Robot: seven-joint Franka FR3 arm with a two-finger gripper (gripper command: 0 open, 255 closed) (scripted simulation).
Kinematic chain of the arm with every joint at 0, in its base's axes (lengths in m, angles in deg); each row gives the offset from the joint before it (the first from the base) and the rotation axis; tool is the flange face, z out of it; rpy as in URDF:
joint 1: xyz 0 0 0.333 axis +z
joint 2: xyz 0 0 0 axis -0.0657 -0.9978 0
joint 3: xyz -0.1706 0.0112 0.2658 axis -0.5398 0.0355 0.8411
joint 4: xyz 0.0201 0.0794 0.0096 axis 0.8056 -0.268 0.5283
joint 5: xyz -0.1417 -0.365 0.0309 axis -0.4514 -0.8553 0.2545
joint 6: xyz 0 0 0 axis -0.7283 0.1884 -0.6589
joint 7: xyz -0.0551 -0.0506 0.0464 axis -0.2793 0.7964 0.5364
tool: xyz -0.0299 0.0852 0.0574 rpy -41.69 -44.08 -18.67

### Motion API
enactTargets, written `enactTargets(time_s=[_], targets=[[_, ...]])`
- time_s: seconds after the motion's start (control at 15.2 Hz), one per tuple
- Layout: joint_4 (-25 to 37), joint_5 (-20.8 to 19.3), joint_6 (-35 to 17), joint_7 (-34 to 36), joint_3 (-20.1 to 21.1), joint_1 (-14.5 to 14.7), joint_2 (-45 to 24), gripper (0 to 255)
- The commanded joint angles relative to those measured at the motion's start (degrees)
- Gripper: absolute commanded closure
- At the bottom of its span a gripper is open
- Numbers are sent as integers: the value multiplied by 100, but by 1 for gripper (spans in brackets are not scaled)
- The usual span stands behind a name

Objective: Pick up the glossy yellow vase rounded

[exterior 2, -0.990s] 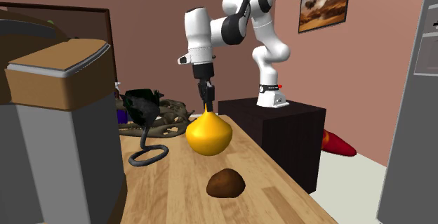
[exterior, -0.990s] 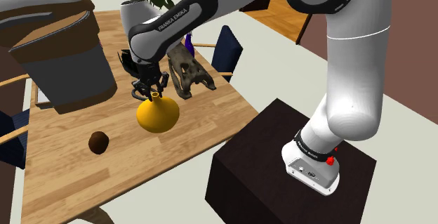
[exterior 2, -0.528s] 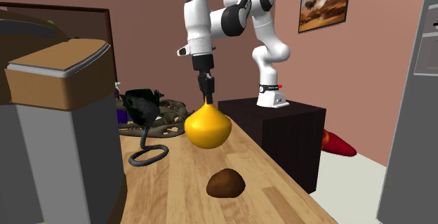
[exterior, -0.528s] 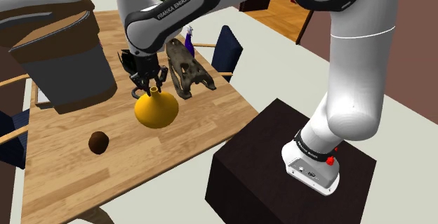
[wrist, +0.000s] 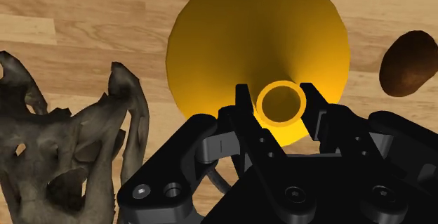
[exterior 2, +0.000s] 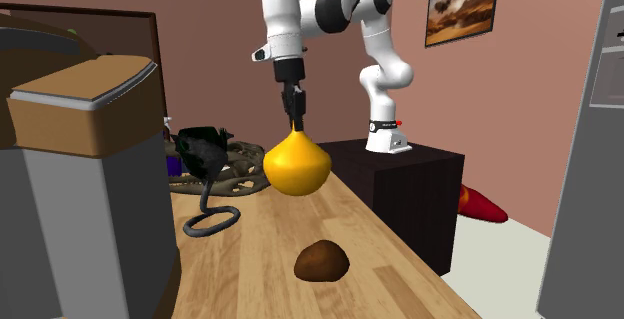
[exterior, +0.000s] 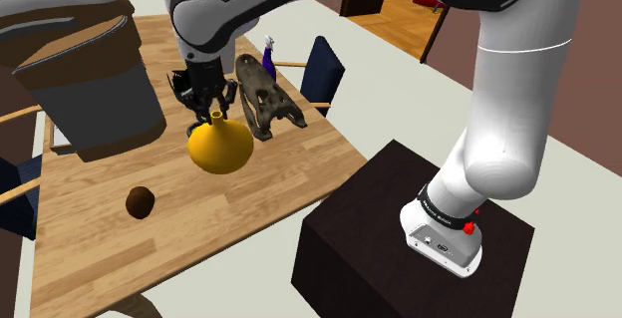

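Brown and rounded, a small lump (exterior: 140, 201) lies on the wooden table (exterior: 110, 256). To its right the yellow vase (exterior: 221, 149) hangs, apparently just clear of the tabletop, its narrow neck clasped between the black gripper (exterior: 213, 117) fingers. A dark gnarled sculpture (exterior: 261, 97) stands just beyond, then the stand (exterior: 359, 256).

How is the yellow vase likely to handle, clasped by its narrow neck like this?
The yellow vase looks glossy, so its neck may slip in the claw. Its wide round belly hangs below the grip, so it would probably swing rather than tip. It seems rigid; laid on its side on the table, it could roll.
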Motion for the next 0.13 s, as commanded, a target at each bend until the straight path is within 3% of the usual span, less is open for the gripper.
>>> enactTargets(time_s=[0.0,0.07], targets=[[40,10,71,-3,5,-3,37,255],[40,10,71,-2,5,-3,36,255]])
